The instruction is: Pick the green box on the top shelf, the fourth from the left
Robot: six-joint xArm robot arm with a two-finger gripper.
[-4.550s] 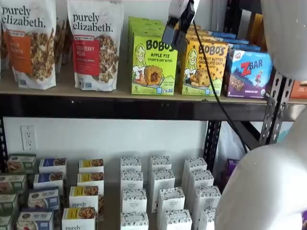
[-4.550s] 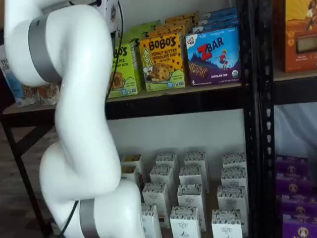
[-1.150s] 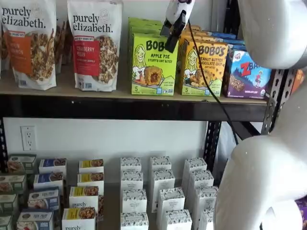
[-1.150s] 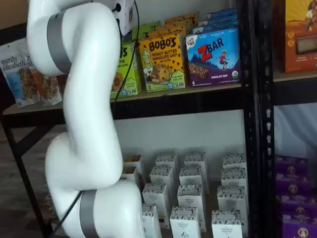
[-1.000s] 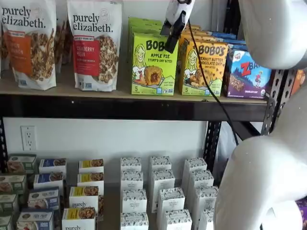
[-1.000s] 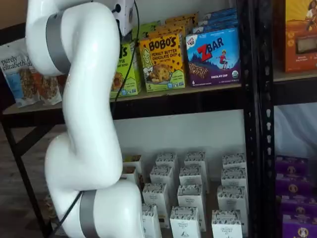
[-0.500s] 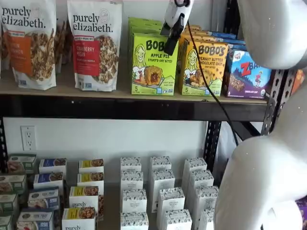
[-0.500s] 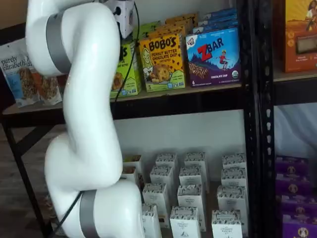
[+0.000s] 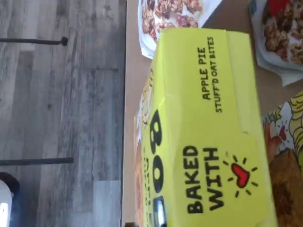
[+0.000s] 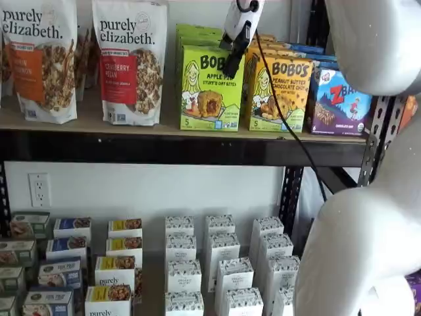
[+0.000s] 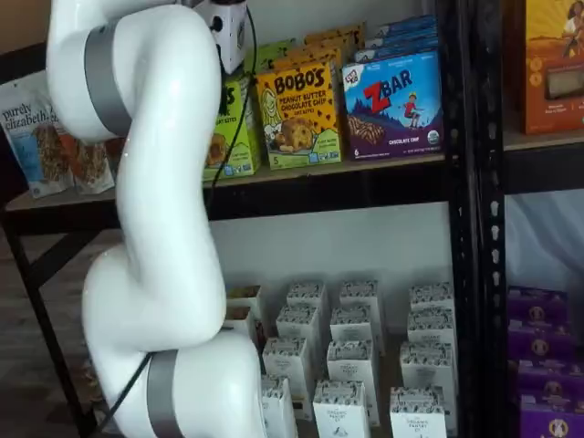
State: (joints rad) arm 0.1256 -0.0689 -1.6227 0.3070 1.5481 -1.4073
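The green box [image 10: 210, 89] stands at the front of the top shelf [image 10: 85, 122], with more green boxes lined up behind it. It also shows partly behind the arm [image 11: 235, 128]. Its lid, printed "Apple Pie Stuff'd Oat Bites", fills the wrist view [image 9: 208, 127]. My gripper [image 10: 231, 64] hangs from above at the box's upper right corner. Its black fingers show side-on over the box front, with no visible gap, so open or shut is unclear. In a shelf view only the gripper's white body [image 11: 224, 22] shows.
A yellow-orange Bobo's box [image 10: 278, 92] stands close to the right of the green box, then a blue ZBar box [image 10: 337, 102]. Granola bags [image 10: 130, 60] stand to its left. A black cable [image 10: 289, 131] trails from the gripper. The white arm [image 11: 155, 228] covers part of the shelf.
The gripper has edged slightly left and in toward the green box's top corner. The boxes have not moved.
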